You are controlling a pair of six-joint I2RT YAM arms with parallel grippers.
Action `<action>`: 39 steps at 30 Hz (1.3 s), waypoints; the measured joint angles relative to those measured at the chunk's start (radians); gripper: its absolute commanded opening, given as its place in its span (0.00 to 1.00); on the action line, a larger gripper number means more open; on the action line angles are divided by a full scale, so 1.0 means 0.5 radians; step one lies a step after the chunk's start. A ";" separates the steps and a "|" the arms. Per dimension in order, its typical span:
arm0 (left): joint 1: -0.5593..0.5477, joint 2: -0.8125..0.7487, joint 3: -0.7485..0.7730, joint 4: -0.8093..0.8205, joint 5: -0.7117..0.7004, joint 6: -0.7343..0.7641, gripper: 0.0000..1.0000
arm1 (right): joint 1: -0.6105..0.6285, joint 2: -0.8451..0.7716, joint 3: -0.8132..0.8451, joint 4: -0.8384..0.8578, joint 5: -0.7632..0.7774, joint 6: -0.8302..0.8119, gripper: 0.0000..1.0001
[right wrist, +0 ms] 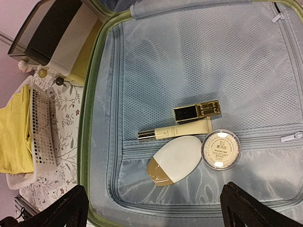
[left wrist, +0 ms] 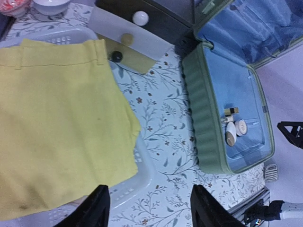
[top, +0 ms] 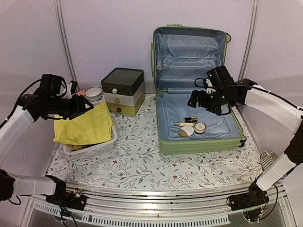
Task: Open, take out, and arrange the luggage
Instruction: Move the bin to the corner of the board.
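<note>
Light-green hard-shell luggage (top: 199, 144) lies open at the right of the surface (top: 142, 165). Your right hand (top: 201, 103), spread wide and empty, hangs above the small cosmetics (top: 191, 126) inside. Your left hand (left wrist: 149, 208), parted and empty, sits well apart.

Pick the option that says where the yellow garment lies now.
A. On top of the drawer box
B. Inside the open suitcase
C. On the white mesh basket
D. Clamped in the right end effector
C: the yellow garment lies draped over the white mesh basket, on the table to the left of the open luggage.
</note>
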 measured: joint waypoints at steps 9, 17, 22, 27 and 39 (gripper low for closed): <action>-0.486 0.266 -0.146 0.494 0.018 -0.215 0.00 | 0.000 -0.142 -0.158 0.129 -0.040 -0.066 0.99; -0.742 0.626 -0.119 0.787 -0.023 -0.316 0.00 | 0.000 -0.186 -0.226 0.164 0.008 -0.083 0.99; -0.831 0.883 -0.041 0.838 -0.080 -0.346 0.00 | 0.000 -0.189 -0.240 0.180 0.056 -0.088 0.99; -0.856 0.917 -0.035 0.840 -0.265 -0.379 0.00 | -0.001 -0.267 -0.325 0.210 0.111 -0.087 0.99; -0.723 0.610 -0.409 1.096 -0.477 -0.674 0.00 | -0.006 -0.516 -0.523 0.311 0.188 -0.087 0.99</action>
